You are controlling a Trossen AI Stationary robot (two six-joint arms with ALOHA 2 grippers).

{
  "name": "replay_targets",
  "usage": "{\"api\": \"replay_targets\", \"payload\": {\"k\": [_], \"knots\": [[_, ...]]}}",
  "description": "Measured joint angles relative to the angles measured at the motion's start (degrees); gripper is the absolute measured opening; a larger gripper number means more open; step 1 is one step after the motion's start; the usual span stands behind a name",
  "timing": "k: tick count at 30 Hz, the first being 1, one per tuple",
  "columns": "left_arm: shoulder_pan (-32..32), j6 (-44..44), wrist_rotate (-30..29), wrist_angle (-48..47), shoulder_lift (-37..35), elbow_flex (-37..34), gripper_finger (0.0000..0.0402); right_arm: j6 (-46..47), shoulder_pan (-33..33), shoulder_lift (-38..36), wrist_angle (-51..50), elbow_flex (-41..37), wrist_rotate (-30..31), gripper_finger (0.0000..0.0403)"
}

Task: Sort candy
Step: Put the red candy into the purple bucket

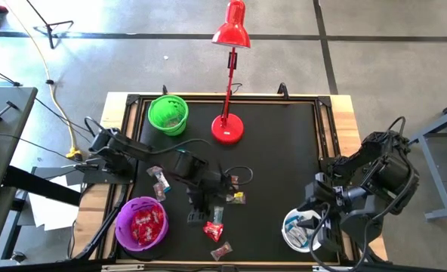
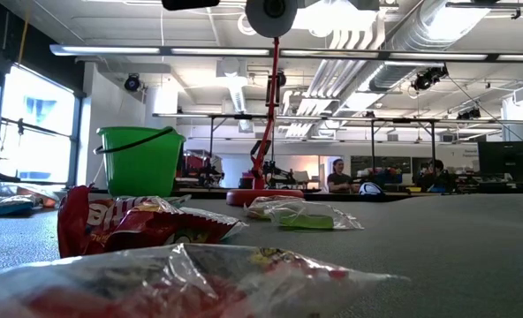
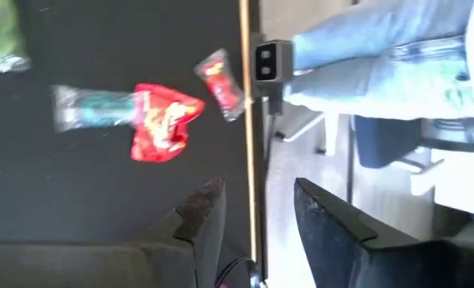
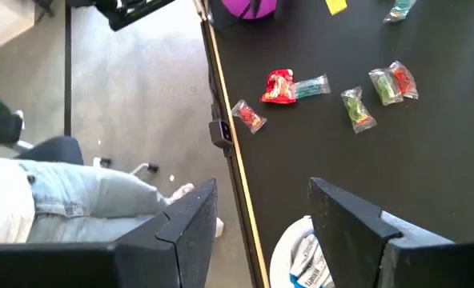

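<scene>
Small wrapped candy lies loose on the black mat: a red piece [image 1: 212,230] with a blue-and-white one [image 1: 217,215] beside it, a red-and-clear one [image 1: 220,251] by the near edge, and others [image 1: 159,181] around the left arm. My left gripper [image 1: 208,198] hovers over the mat's near left part, open [image 3: 257,220] and holding nothing, with the red candy [image 3: 161,120] ahead of it. My right gripper [image 1: 318,208] hangs open [image 4: 261,216] above the white bowl [image 1: 288,236], which holds blue-and-white candy. The purple bowl [image 1: 121,227] holds red candy.
A green bowl [image 1: 154,106] stands at the far left. A red desk lamp [image 1: 227,128] has its base at the far middle. More greenish candy [image 4: 355,108] lies mid-mat. A person in jeans [image 4: 61,200] sits just past the table's near edge.
</scene>
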Motion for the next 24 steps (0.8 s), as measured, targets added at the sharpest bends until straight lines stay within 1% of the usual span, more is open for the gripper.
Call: {"api": "replay_targets", "payload": {"k": [4, 7, 9, 13, 18, 20, 24], "knots": [[-1.9, 2.0, 0.6, 0.8, 0.4, 0.0, 0.0149, 1.3, -0.6, 0.3, 0.0, 0.0, 1.1, 0.0192], [-2.8, 4.8, -0.3, 0.9, 0.3, 0.0, 0.015, 2.2, -1.3, 1.7, 0.0, 0.0, 1.1, 0.0192], [-3.0, 4.8, -0.9, 0.9, 0.3, 0.0, 0.0151, 3.2, -2.0, 2.9, 0.0, 0.0, 1.0, 0.0192], [-4.7, 0.6, -3.4, 1.0, 0.2, 0.0, 0.0151, 4.8, -3.2, 6.2, 0.0, 0.0, 0.1, 0.0192], [-8.3, -5.8, -3.5, 3.0, 0.2, 0.0, 0.0147, 5.2, -4.6, 7.7, 0.0, 0.0, -0.9, 0.0192], [-9.6, -7.3, -4.2, 4.4, 0.2, 0.0, 0.0145, 4.4, -5.2, 7.7, 0.0, 0.0, -0.9, 0.0192], [-11.1, -7.3, -7.1, 4.3, 0.2, 0.0, 0.0141, 0.1, -6.4, 7.4, 0.0, 0.0, -1.0, 0.0192]]}}
